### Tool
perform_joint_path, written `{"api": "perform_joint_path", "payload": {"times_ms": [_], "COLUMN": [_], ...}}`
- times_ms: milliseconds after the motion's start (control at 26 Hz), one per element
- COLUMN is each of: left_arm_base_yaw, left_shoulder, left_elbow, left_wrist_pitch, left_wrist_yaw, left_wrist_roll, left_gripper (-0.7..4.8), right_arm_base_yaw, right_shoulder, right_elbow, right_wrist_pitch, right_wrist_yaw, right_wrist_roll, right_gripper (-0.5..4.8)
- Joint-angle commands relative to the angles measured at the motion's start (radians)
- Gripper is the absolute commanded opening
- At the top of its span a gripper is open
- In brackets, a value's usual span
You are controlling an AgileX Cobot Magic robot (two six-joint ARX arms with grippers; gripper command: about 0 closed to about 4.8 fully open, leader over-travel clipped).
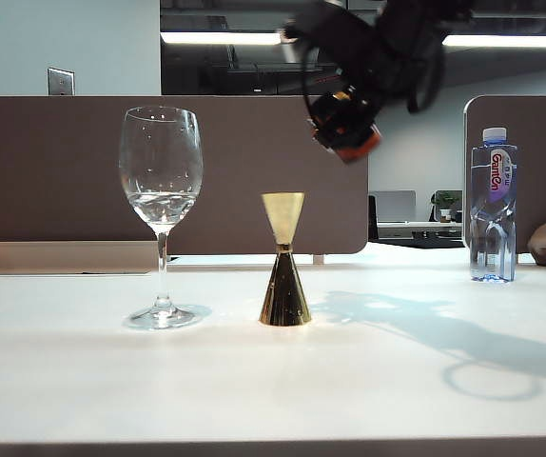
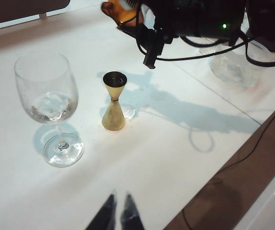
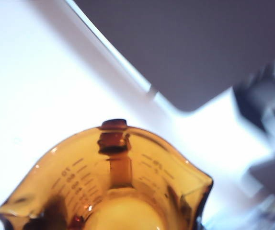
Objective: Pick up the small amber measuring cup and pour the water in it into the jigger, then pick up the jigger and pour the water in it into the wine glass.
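Ceiling strip lights (image 1: pixel 221 38) glare overhead, casting soft arm shadows across the bright white table (image 1: pixel 368 381). The right wrist view is blurred and overexposed.

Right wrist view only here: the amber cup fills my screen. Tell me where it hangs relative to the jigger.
Observer: The right gripper holds the small amber measuring cup, translucent orange-brown glass, in the air, above and right of the jigger, a gold metal hourglass.
Operator: Report the wine glass.
Observer: The wine glass, tall, clear and stemmed, stands left of the jigger, apart from it, with a little water in its bowl.
Operator: Place the left gripper.
Observer: The left gripper hangs empty above the white table, apart from both vessels.
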Motion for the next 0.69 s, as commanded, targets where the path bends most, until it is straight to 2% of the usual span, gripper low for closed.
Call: {"api": "perform_joint_path", "payload": {"times_ms": [38, 115, 269, 346, 499, 691], "left_arm_base_yaw": [-0.001, -0.001, -0.001, -0.001, -0.001, -0.001], "left_shoulder": [0.000, 0.000, 0.000, 0.000, 0.000, 0.000], "left_elbow": [0.003, 0.003, 0.003, 0.003, 0.003, 0.003], "left_wrist_pitch": [0.013, 0.013, 0.013, 0.013, 0.013, 0.013], "left_wrist_yaw": [0.003, 0.003, 0.003, 0.003, 0.003, 0.003], "left_wrist_roll": [0.004, 0.004, 0.004, 0.004, 0.004, 0.004], "left_gripper": [0.26, 0.26, 0.26, 0.26, 0.26, 0.26], "right_arm_base_yaw": [-0.052, -0.078, -0.122, -0.167, -0.202, -0.205], "right_shoulder": [-0.010, -0.009, 0.003, 0.034, 0.110, 0.189], "right_elbow": [-0.120, -0.234, -0.407, -0.511, -0.572, -0.583], "right_wrist_pitch": [0.085, 0.227, 0.509, 0.704, 0.864, 0.929], "right_wrist_yaw": [-0.004, -0.011, -0.101, -0.164, -0.225, -0.280], "right_wrist_roll": [0.366, 0.420, 0.477, 0.602, 0.667, 0.666], "right_gripper": [-0.06, -0.06, -0.05, -0.05, -0.05, -0.05]}}
